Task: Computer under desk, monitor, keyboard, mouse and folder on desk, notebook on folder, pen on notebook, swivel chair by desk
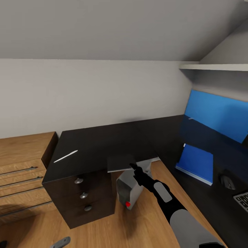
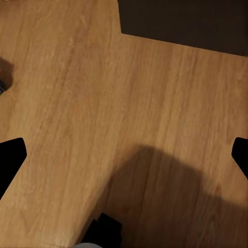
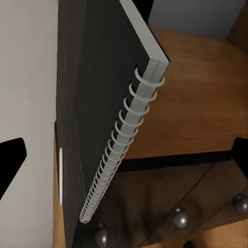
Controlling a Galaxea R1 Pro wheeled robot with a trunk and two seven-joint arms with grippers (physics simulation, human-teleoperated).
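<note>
**Notebook at the desk's edge**

My right gripper reaches the dark spiral-bound notebook overhanging the desk; whether my fingers pinch it I cannot tell; the pen lies at nine o'clock from it, the folder at three, the computer beneath; my left gripper spreads wide over bare floor.

The right arm reaches toward eleven o'clock, its right gripper with fingers spread. The left gripper's fingertips sit wide apart.
</note>
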